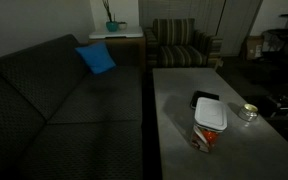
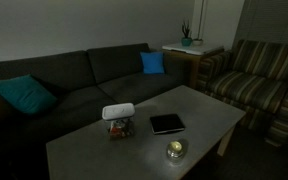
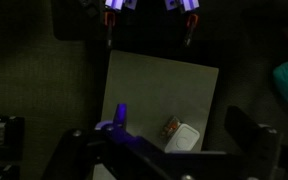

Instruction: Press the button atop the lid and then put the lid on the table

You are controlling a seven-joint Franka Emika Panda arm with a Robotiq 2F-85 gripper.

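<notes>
The white lid (image 1: 211, 113) (image 2: 118, 111) sits on a small clear container with reddish contents (image 2: 118, 128) on the grey table (image 1: 179, 90) (image 2: 84, 152). The wrist view looks down from high above, with the lid (image 3: 185, 138) small and far below on the table (image 3: 154, 90). My gripper (image 3: 160, 138) is open, its dark fingers (image 3: 246, 128) spread wide on either side of the picture with nothing between them. The room is dim, and I cannot make out the button on the lid. The gripper does not show in either exterior view.
A black flat tray (image 1: 206, 98) (image 2: 167, 123) lies beside the container, and a small shiny dish (image 1: 248, 112) (image 2: 175, 150) stands near the table edge. A dark sofa (image 1: 54, 100) with a blue cushion (image 1: 96, 58) runs along the table. A striped armchair (image 1: 179, 45) stands beyond it.
</notes>
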